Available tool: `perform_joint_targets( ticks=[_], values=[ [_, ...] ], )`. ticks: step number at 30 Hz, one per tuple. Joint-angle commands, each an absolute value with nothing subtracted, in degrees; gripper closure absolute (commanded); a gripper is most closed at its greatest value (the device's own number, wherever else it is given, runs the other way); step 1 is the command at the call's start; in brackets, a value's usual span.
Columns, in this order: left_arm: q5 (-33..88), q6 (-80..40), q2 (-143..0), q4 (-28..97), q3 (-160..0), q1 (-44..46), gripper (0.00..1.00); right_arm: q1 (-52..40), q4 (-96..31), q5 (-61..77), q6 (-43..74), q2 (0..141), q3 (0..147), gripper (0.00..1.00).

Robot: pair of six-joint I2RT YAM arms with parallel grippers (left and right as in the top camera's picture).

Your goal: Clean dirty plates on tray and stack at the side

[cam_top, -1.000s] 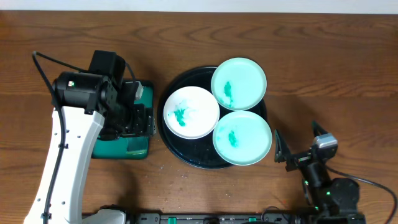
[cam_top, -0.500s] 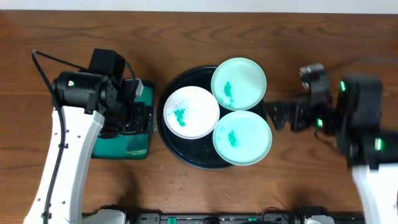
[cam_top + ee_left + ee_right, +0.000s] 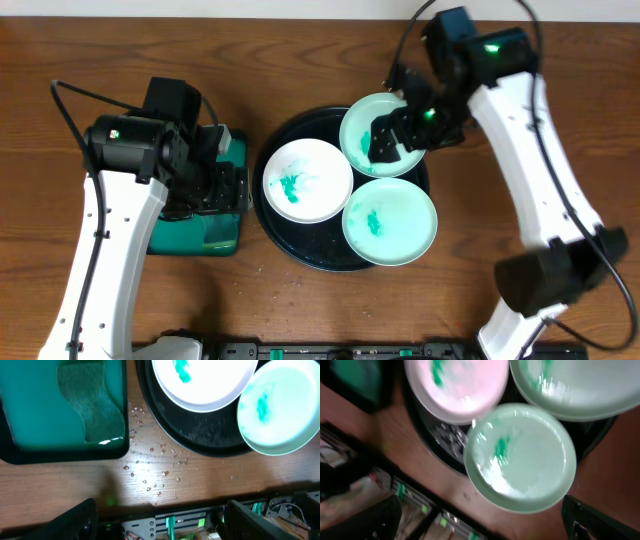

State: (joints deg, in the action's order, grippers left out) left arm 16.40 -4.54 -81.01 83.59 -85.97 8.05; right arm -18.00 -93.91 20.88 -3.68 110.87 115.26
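The black tray [image 3: 300,245] sits at mid-table and carries all three plates, each smeared with teal: the white plate [image 3: 307,180] at left, the far mint plate [image 3: 405,112] and the near mint plate [image 3: 390,221]. The right gripper [image 3: 388,140] hangs over the far mint plate, jaws wide apart, holding nothing. The left gripper [image 3: 228,190] hangs over the green rectangular tray [image 3: 195,238], jaws apart, empty. Water droplets [image 3: 155,470] dot the table [image 3: 120,50] beside the trays.

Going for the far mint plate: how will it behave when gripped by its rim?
Probably stiff and light: the far mint plate looks thin and shallow. Likely slippery: it is glossy, and the tray shows droplets. It overhangs the tray's rim and meets the near mint plate, so it may tilt or nudge that one.
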Motion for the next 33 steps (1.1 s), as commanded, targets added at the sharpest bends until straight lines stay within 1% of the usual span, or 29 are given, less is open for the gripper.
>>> perform_joint_targets(
  ticks=[1, 6, 11, 14, 18, 19, 22, 25, 27, 30, 33],
  values=[
    [16.5, -5.0, -81.2, 83.4, -86.9, 8.2, 0.19, -18.9, -95.4, 18.6, -4.6, 115.3, 116.4, 0.01],
    [16.4, -5.0, -81.2, 83.2, -86.9, 8.2, 0.19, -19.0, -94.9, 19.4, -4.4, 120.5, 116.4, 0.01],
    [16.5, -5.0, -81.2, 82.7, -86.9, 8.2, 0.19, -19.1, -92.9, 20.0, -6.0, 122.0, 116.4, 0.01],
    [16.5, -5.0, -81.2, 82.6, -86.9, 8.2, 0.19, -19.6, -90.5, 18.7, -3.0, 121.6, 116.4, 0.01],
    [16.4, -5.0, -81.2, 82.6, -86.9, 8.2, 0.19, -22.3, -87.9, 1.5, 10.0, 121.0, 116.3, 0.01],
    [16.2, -5.0, -81.2, 82.7, -86.8, 8.2, 0.19, -24.1, -87.3, -2.0, 10.9, 120.7, 116.3, 0.01],
    [15.3, -5.0, -81.2, 82.6, -86.8, 8.2, 0.19, -28.9, -85.9, -4.6, 10.4, 119.5, 116.1, 0.01],
    [12.8, -5.0, -81.2, 82.4, -86.8, 8.2, 0.19, -34.7, -84.8, -4.3, 9.0, 118.3, 116.1, 0.01],
    [11.3, -5.0, -81.2, 81.9, -86.8, 8.2, 0.19, -38.5, -84.1, 0.6, 9.0, 118.0, 116.1, 0.01],
    [10.9, -5.0, -81.2, 81.5, -86.8, 8.2, 0.19, -39.3, -83.1, 8.2, 9.9, 118.0, 116.1, 0.01],
    [10.9, -5.0, -81.2, 80.6, -86.4, 8.2, 0.19, -37.8, -82.3, 9.7, 18.3, 118.0, 116.1, 0.01]
  ],
)
